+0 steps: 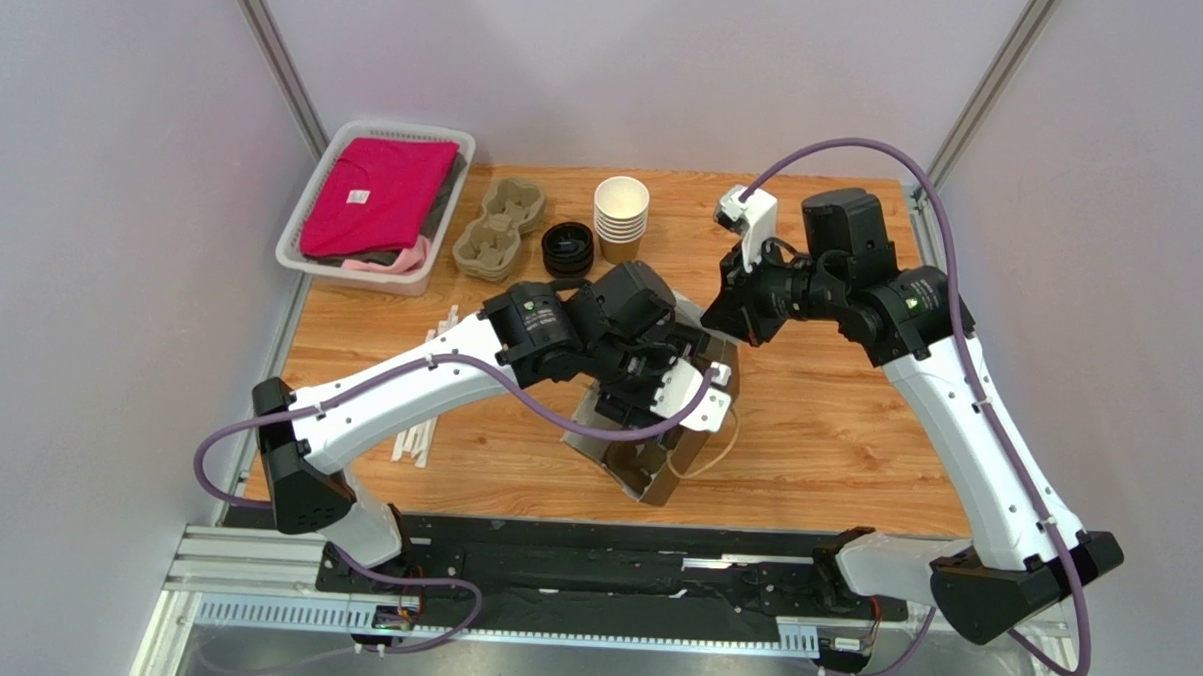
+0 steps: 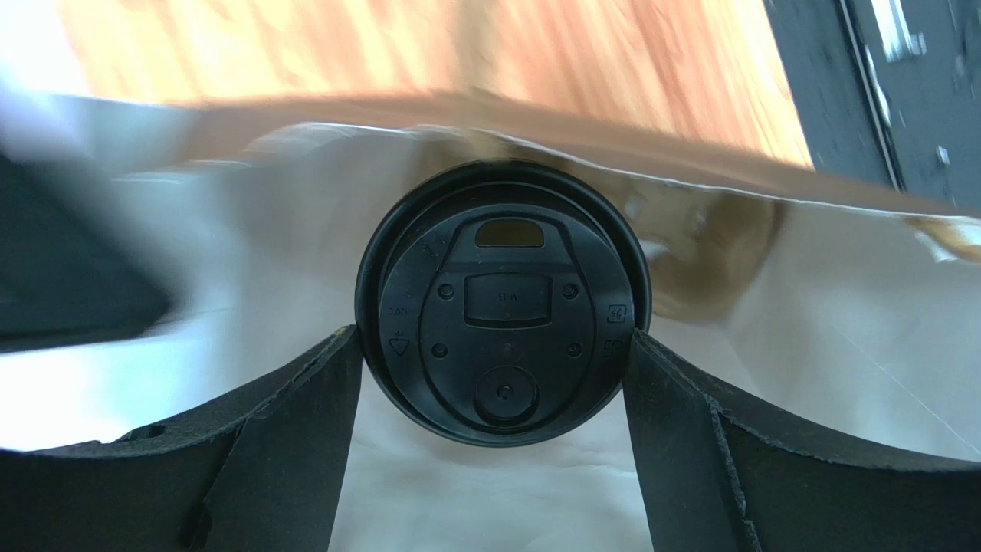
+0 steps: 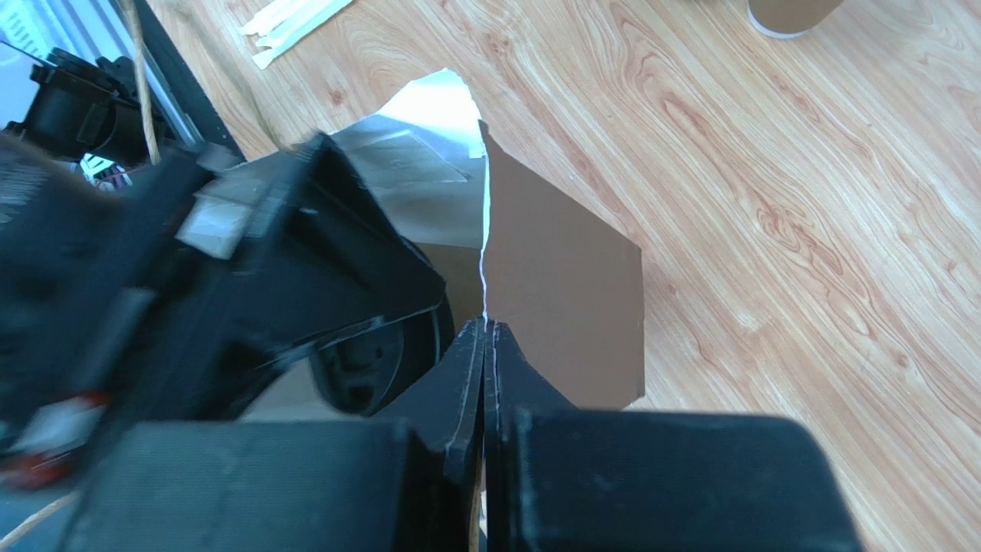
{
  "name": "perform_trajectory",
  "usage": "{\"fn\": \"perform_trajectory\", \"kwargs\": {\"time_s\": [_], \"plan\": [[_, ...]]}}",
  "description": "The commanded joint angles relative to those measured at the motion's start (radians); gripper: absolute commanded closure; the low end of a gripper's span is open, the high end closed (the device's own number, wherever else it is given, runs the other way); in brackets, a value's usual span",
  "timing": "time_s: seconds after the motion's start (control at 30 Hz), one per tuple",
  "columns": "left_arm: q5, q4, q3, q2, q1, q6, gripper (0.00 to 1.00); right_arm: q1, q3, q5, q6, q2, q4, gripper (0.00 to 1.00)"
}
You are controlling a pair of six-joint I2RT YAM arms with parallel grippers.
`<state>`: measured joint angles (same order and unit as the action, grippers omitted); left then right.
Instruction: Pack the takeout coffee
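Observation:
The takeout coffee shows in the left wrist view as a round black lid (image 2: 503,301); the brown cup below it is hidden. It sits inside an open brown paper bag (image 2: 806,299) with a pale lining. My left gripper (image 2: 489,345) reaches into the bag, its fingers (image 2: 311,403) pressed against both sides of the lid. My right gripper (image 3: 486,328) is shut on the bag's upper edge (image 3: 564,299) and holds it up. From above, the bag (image 1: 648,467) lies at the table's middle front, under the left gripper (image 1: 666,386), with the right gripper (image 1: 721,320) at its far rim.
At the back left stand a white basket (image 1: 303,230) with pink cloth, two pulp cup carriers (image 1: 499,227), a pile of loose black lids (image 1: 567,249) and a stack of lidless cups (image 1: 621,216). Paper-wrapped straws (image 1: 416,437) lie left of the bag.

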<state>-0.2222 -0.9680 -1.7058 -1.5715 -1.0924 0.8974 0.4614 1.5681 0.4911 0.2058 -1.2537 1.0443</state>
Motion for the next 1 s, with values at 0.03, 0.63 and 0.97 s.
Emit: {"fn": "perform_trajectory", "kwargs": {"time_s": [0.03,0.63,0.97], "plan": [[0.015,0.061,0.150,0.077,-0.004,0.061,0.34,-0.001,-0.025,0.059,-0.011,0.071,-0.079,1.00],[0.034,0.040,0.204,0.039,-0.004,0.135,0.35,0.000,-0.212,0.168,0.164,0.217,-0.237,1.00],[0.095,-0.051,0.178,0.018,-0.006,0.141,0.36,0.000,-0.168,0.135,0.262,0.142,-0.228,1.00]]}}
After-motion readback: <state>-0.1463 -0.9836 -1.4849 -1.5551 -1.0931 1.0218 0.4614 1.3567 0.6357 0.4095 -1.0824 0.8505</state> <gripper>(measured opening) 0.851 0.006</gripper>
